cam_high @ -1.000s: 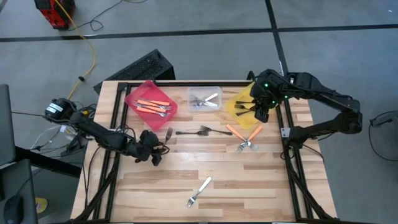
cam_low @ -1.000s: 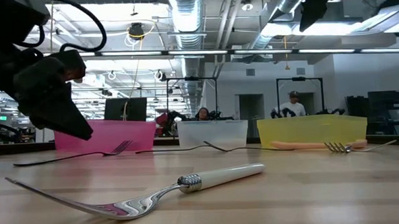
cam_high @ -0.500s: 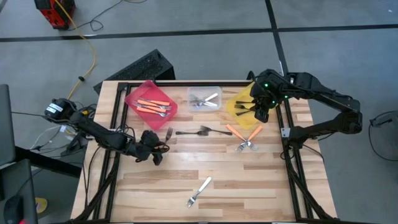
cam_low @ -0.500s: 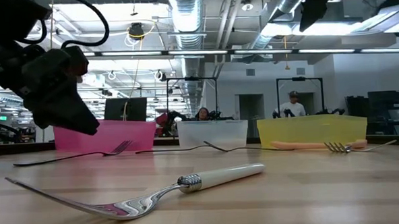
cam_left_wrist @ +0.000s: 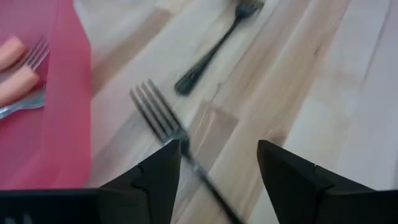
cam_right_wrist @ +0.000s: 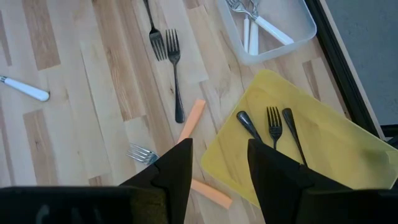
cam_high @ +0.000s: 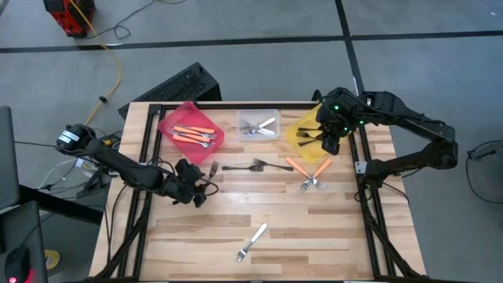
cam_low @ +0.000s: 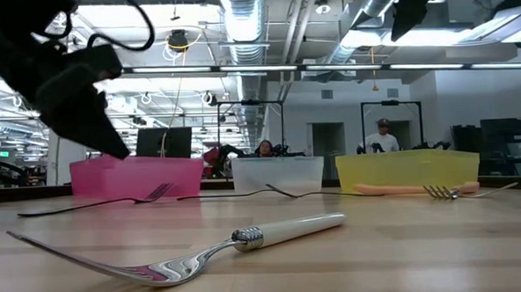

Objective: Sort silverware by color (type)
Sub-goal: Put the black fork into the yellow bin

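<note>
My left gripper [cam_high: 203,187] hangs open just above the table, near the red bin [cam_high: 185,114]. A dark fork [cam_left_wrist: 163,119] lies flat on the wood below it, its handle running between the two fingers without touching them. My right gripper [cam_high: 330,141] waits open and high over the yellow bin [cam_right_wrist: 323,149], which holds three dark forks [cam_right_wrist: 273,127]. Two more dark forks [cam_high: 255,166] lie at the table's middle and orange-handled forks [cam_high: 310,174] to their right. A white-handled fork [cam_low: 247,243] lies near the front edge.
The red bin holds orange-handled forks [cam_high: 192,132]. The clear bin [cam_high: 271,116] at the back middle holds white-handled ones. The three bins stand in a row along the far edge. Bare wood lies between the fork at the front and the forks at the middle.
My left gripper has risen from close to the table and tipped a little. The dark fork below it has stayed flat on the wood in the same place.
</note>
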### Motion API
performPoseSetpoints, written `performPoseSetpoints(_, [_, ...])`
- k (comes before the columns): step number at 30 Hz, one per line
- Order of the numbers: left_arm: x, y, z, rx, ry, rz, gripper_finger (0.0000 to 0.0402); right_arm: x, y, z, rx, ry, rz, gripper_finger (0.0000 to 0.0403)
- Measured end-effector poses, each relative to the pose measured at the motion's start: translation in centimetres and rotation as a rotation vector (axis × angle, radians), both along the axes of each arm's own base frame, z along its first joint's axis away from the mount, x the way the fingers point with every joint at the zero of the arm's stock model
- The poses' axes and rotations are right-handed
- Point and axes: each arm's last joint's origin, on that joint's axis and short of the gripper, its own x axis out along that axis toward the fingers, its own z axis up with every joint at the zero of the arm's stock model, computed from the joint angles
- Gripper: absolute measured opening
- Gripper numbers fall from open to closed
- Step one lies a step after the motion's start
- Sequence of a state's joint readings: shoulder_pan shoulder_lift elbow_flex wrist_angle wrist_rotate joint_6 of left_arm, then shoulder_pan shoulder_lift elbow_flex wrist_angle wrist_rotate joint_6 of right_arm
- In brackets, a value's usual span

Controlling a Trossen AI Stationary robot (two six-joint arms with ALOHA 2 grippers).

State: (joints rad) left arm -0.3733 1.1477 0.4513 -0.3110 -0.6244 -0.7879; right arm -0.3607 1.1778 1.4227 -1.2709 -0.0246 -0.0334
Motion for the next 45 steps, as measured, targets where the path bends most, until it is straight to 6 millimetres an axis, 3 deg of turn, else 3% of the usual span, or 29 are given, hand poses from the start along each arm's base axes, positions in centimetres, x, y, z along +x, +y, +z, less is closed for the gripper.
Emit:
performPoseSetpoints(7, [0.3,-0.2,0.1,-0.054,0.001,0.012,0.0226,0.0,0.0,0.0,0.000,0.000,0.000,0.0177])
performPoseSetpoints(20, [2.2,-0.8,-4.1,0.034,0.184,0.110,0.0224,0.0,0.0,0.0,0.003,-0.001,-0.004,0.0177])
performPoseSetpoints(29, [4.1,-1.6,-5.6,0.054,0.217,0.166,0.0220,0.0,0.0,0.0,0.005,-0.001,-0.006,0.0177])
performPoseSetpoints(33, [4.0,-1.8,-5.8,0.007,0.201,0.215,0.0186,0.0,0.0,0.0,0.005,-0.001,-0.006,0.0177])
performPoseSetpoints(45, [3.6,-2.1,-5.9,-0.037,0.210,0.256,0.0023,0.0,0.0,0.0,0.007,-0.001,-0.008,0.0177])
